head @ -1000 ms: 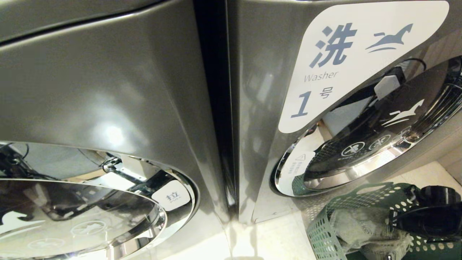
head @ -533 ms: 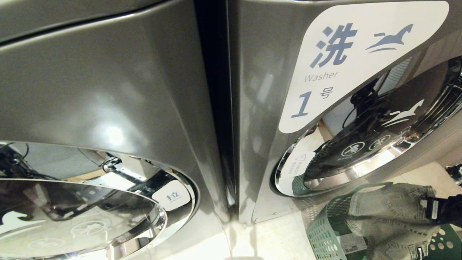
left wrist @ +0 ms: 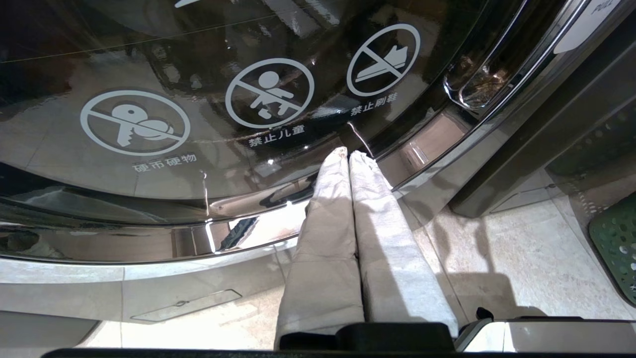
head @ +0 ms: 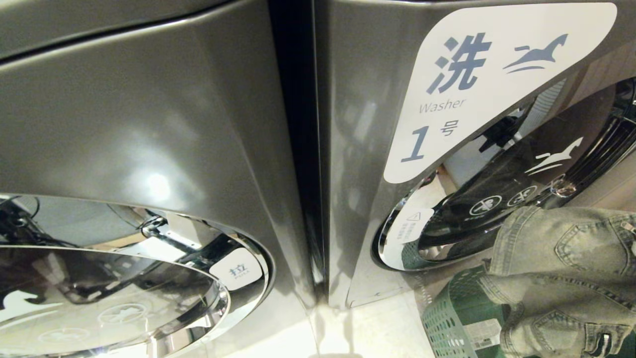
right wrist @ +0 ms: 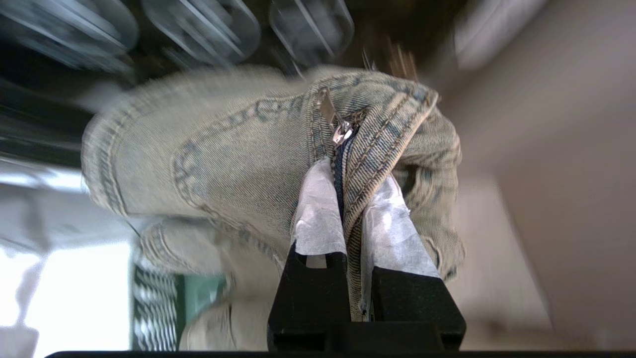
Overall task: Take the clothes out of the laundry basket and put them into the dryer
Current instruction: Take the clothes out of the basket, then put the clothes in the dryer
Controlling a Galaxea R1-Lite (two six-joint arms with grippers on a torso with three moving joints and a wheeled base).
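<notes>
Head view: two grey steel machines stood side by side; faded grey-green denim jeans [head: 566, 268] were seen lifted above a green perforated plastic laundry basket [head: 459, 318], before the chrome-ringed door [head: 502, 199] labelled Washer 1. Left wrist view: left gripper [left wrist: 348, 154], cloth-wrapped fingers pressed together, empty, was parked by the other door. Right wrist view: right gripper [right wrist: 350, 184] was pinched on the jeans' zipper fly, presumably for carrying.

Right gripper [right wrist: 348, 186] clamped, left gripper [left wrist: 349, 155] closed
</notes>
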